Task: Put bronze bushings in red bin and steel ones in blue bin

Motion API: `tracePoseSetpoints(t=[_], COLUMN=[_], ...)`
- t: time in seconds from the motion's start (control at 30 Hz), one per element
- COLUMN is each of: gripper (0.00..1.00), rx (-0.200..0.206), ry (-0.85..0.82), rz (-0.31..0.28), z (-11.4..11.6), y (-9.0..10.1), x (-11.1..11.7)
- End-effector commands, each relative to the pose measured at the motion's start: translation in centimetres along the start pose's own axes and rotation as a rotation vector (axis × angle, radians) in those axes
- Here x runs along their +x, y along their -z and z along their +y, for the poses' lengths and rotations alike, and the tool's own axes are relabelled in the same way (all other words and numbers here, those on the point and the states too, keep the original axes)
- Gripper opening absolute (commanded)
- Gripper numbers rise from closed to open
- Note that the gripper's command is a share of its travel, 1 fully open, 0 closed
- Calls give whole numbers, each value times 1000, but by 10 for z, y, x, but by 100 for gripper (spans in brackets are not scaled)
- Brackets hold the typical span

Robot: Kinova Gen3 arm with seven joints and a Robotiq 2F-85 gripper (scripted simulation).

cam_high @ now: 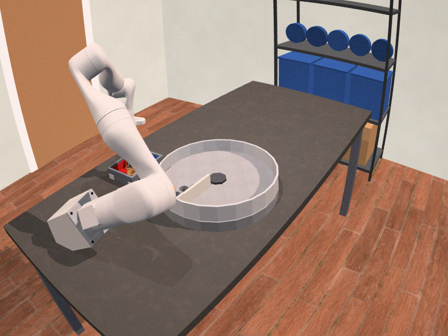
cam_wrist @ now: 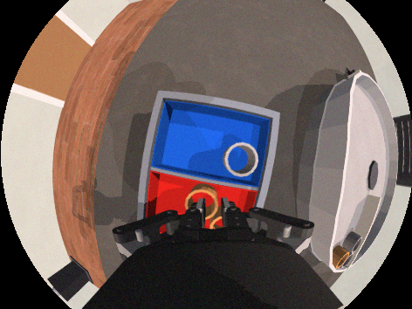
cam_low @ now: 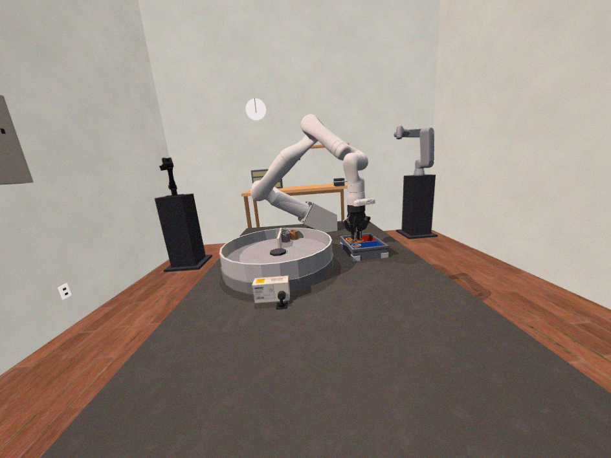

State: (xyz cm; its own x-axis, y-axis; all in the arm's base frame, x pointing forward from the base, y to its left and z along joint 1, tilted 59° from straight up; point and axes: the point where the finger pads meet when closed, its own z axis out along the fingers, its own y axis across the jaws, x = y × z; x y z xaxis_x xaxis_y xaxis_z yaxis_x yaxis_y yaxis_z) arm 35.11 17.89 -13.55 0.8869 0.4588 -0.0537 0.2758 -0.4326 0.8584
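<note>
My gripper [cam_low: 356,237] [cam_wrist: 213,205] is low over the red bin [cam_wrist: 170,185] [cam_high: 119,165], fingers slightly apart with nothing seen held. In the top view the arm hides it. One bronze bushing [cam_wrist: 188,201] stands in the red bin below my left finger. A second bronze bushing [cam_wrist: 213,223] shows partly below the finger gap. A steel bushing [cam_wrist: 251,161] [cam_low: 355,245] stands in the blue bin [cam_wrist: 188,131] [cam_low: 373,244]. On the turntable [cam_high: 235,166] [cam_low: 251,251] [cam_wrist: 362,140] are a bronze bushing [cam_low: 294,234] [cam_wrist: 339,257] and a steel bushing [cam_high: 183,188] [cam_wrist: 353,241]. Another grey edge [cam_high: 177,193] beside them is partly hidden.
A pale divider [cam_high: 195,188] [cam_low: 279,239] [cam_wrist: 371,214] stands on the turntable beside the bushings. A tall wall rings the turntable, between it and the bins. A small carton [cam_low: 270,290] and a black camera stand [cam_low: 281,299] are beyond the turntable's far side.
</note>
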Motion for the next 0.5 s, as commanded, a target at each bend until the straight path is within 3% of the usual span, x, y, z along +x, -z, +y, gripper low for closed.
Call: tracePoseSetpoints(t=[0.0,0.47], gripper=[19,19], rx=[2,2], ry=[0,0], rz=[3,3], z=[-1,-1], y=[2,5], x=[1,1])
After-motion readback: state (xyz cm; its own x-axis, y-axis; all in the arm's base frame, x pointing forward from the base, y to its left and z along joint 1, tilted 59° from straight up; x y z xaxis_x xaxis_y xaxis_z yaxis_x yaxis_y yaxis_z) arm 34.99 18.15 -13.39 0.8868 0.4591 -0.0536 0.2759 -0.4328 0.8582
